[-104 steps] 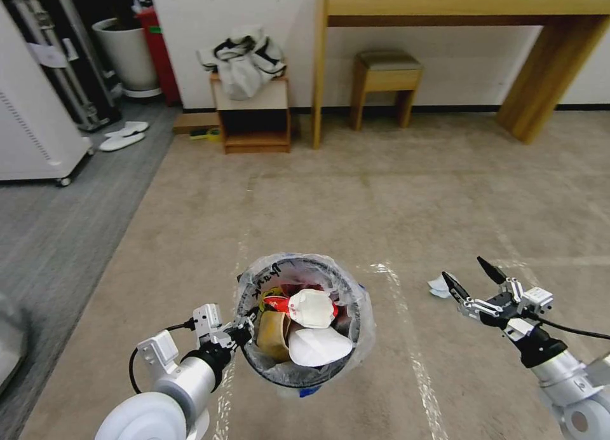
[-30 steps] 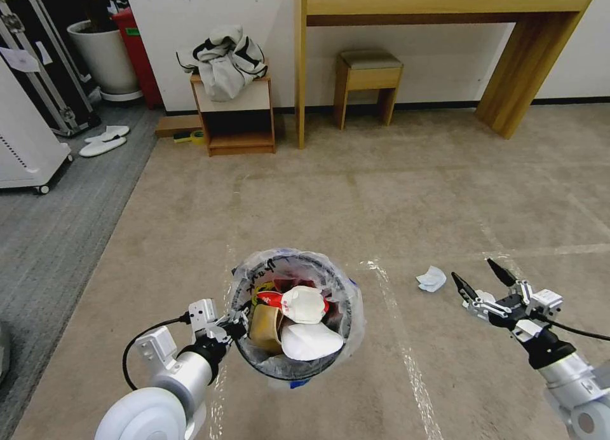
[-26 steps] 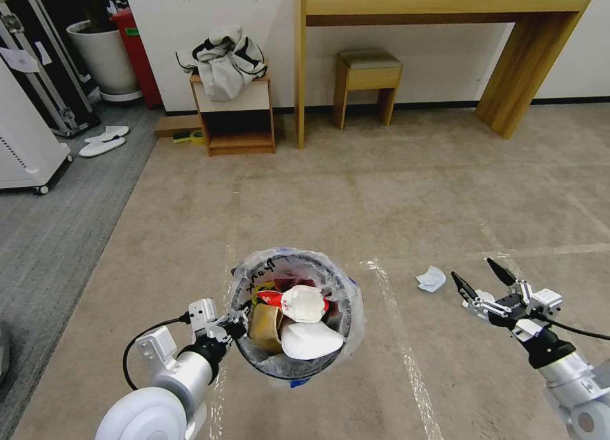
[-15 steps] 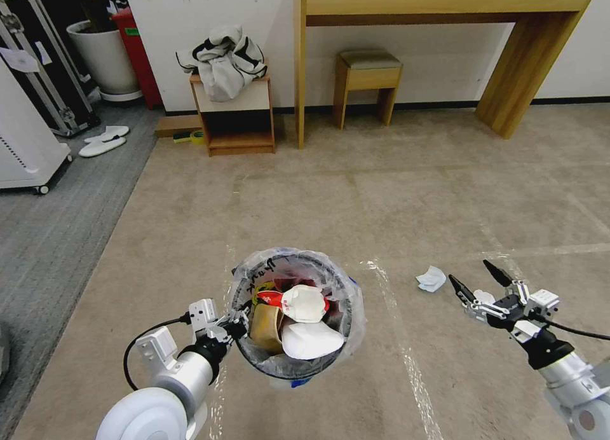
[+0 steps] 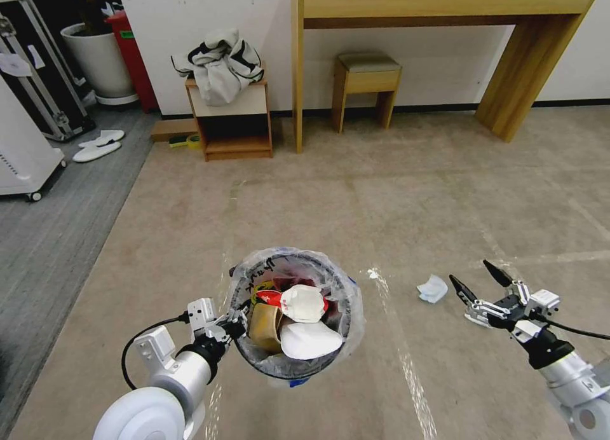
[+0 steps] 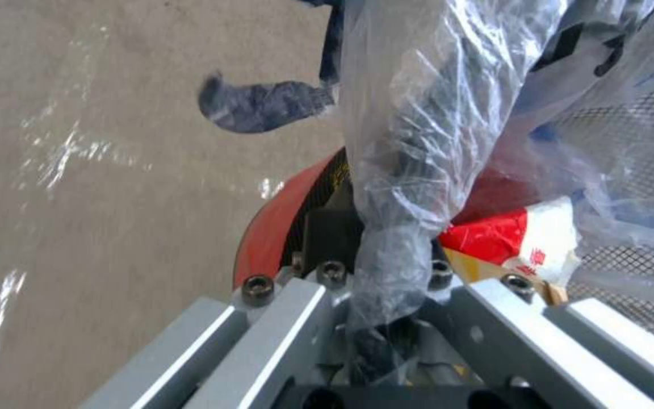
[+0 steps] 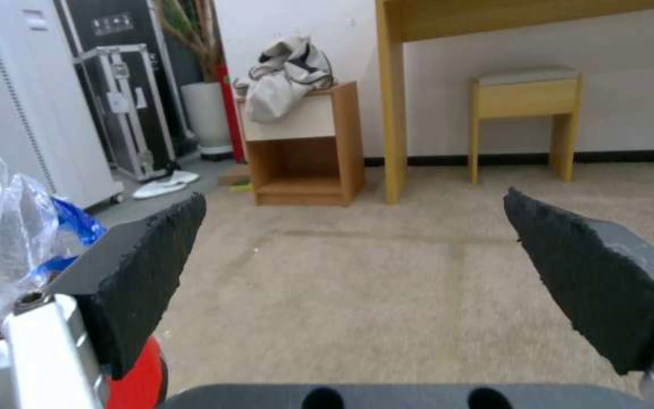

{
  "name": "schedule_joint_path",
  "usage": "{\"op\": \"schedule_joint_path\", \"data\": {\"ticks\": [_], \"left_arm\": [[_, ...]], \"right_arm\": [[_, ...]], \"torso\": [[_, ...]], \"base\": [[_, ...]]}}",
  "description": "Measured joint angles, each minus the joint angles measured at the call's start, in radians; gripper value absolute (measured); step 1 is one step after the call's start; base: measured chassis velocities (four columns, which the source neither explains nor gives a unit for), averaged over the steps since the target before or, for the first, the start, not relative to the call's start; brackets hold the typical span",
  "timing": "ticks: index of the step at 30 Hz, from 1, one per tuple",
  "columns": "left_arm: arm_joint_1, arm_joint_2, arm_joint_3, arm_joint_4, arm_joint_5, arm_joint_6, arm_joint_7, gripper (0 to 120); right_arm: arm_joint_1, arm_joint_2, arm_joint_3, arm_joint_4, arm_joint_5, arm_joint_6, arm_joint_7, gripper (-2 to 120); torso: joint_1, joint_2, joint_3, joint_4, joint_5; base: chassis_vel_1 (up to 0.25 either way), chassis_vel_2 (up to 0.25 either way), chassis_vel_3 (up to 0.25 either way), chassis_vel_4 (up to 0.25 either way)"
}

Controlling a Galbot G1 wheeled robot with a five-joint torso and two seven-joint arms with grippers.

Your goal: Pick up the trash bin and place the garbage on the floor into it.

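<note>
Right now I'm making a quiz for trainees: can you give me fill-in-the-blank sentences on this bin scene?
1. The left gripper is shut on the rim of the ____.
2. The right gripper hangs with its jaws ____.
3. One crumpled white ____ lies on the floor just ahead of the right gripper.
4. The brown paper bag lies ____ the bin.

Missing words: trash bin; open; tissue; inside

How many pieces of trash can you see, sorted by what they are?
brown paper bag, in the trash bin: 1
red-and-white wrapper, in the bin: 1
white pieces, in the bin: 2
white tissues, on the floor: 2
Total that show: 6
</note>
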Motion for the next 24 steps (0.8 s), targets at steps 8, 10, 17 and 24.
{"op": "schedule_joint_path", "data": {"ticks": [8, 10, 17, 24], "left_arm": [[0.006, -0.006, 0.002, -0.005, 0.008, 0.001, 0.0, 1], [0.007, -0.009, 0.002, -0.006, 0.009, 0.001, 0.0, 1], [0.019, -0.022, 0.005, -0.011, 0.024, 0.004, 0.004, 1], [0.022, -0.026, 0.005, -0.013, 0.035, 0.005, 0.008, 1]], "right_arm": [[-0.001, -0.003, 0.0, 0.004, -0.002, 0.003, 0.006, 100], [-0.001, -0.005, 0.0, 0.004, -0.002, 0.006, 0.006, 100], [0.0, -0.013, 0.007, -0.003, -0.004, 0.006, -0.013, 100], [0.01, -0.015, 0.01, -0.016, -0.003, -0.002, -0.03, 100]], "torso": [[0.001, 0.0, 0.0, 0.0002, -0.0003], [0.001, 0.0, 0.0, 0.0003, 0.0], [0.0, 0.0, 0.0, -0.0002, -0.0002], [0.0, 0.0, 0.0, 0.0002, -0.0003]], "base": [[-0.202, 0.221, 0.22, -0.228], [-0.069, 0.091, 0.079, -0.046], [0.02, -0.026, -0.008, 0.015], [0.004, -0.008, -0.005, 0.003]]}}
